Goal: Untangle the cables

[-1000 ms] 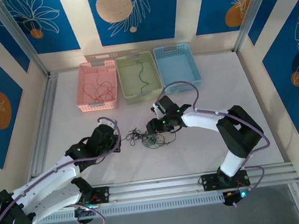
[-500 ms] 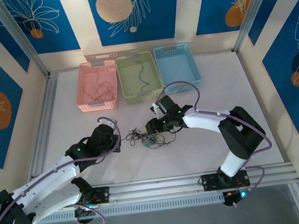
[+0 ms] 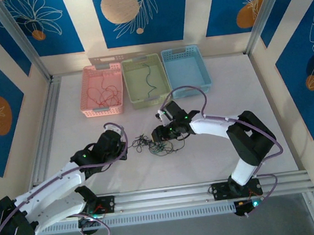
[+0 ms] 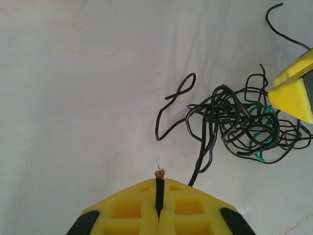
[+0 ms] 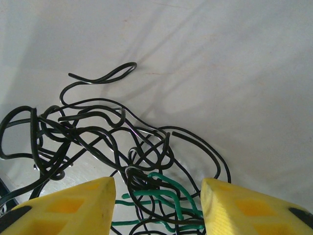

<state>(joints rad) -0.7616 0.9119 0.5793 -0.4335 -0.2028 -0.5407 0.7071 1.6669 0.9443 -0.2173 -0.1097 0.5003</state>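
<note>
Overhead, the cables [image 3: 155,145] lie on the bench [image 3: 221,89] between the arms. Left wrist: left jaws clamp a black wire [image 4: 159,174]. Right wrist: right jaws, parted halfway and empty, straddle them; closing may catch several strands, tightening the knot.

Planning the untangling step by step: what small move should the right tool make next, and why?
Probably close the right tool on the green wire lying between its open jaws: the left tool pinches the end of a black wire, so the two strands could then be drawn apart.
</note>
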